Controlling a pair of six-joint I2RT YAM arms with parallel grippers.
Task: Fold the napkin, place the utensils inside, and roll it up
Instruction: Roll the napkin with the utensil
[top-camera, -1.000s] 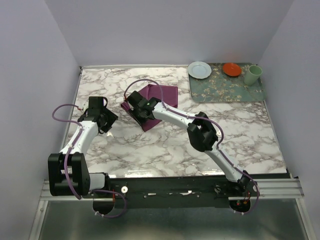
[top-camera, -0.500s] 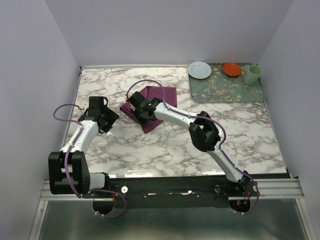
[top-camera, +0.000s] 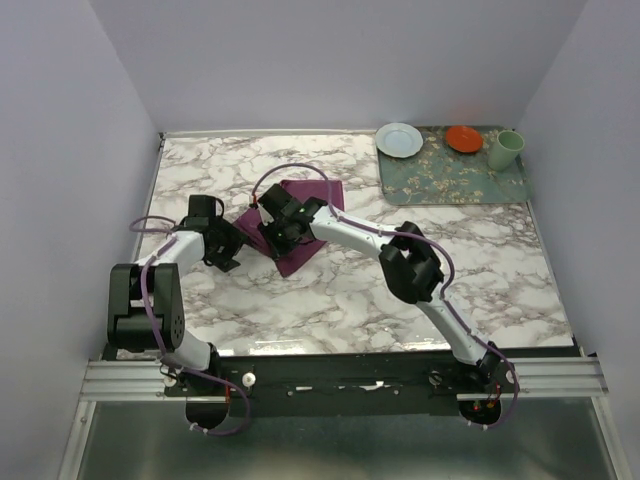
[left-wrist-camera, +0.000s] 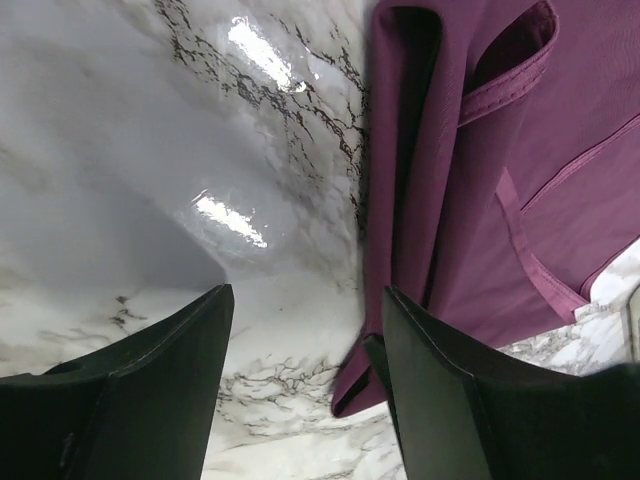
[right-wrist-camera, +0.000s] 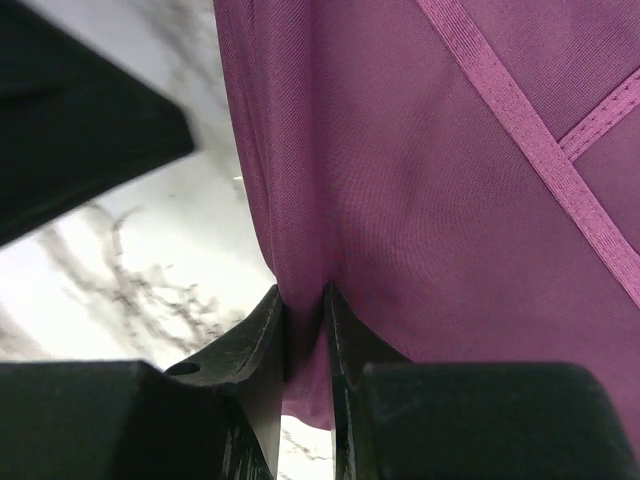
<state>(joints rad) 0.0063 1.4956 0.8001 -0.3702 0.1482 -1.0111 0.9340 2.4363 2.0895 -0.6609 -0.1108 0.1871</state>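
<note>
Right gripper (right-wrist-camera: 305, 310) is pinched tight on a bunched fold of the napkin (right-wrist-camera: 430, 180), cloth squeezed flat between both fingers at its left edge. Gripping right at the edge looks meant to lift that layer and carry it over, my read. The napkin lies centre-left on the marble table (top-camera: 480, 270), partly hidden under the right wrist. It's doubled over in places: the left wrist view shows a thick turned-over edge, hem seams and a corner pointing to the near side. No knife visible in any view, so can't tell if it's wrapped inside or hidden by the arm. That also leaves it unclear whether this is the folding or the rolling step. Left gripper (left-wrist-camera: 305, 300) is spread wide and low over bare marble just beside the same left edge. One finger sits close by the near corner of the cloth, nothing between the fingers. Probably parked there to take or pin the other end of that edge, so both arms move it together. Risk: soft fabric, so a pull from one pinch point could drag the whole napkin instead of turning one layer. Far right, well apart: green floral mat (top-camera: 450, 182) with pale blue plate (top-camera: 399, 139), orange dish (top-camera: 464, 138) and green cup (top-camera: 506, 150), not in play.
</note>
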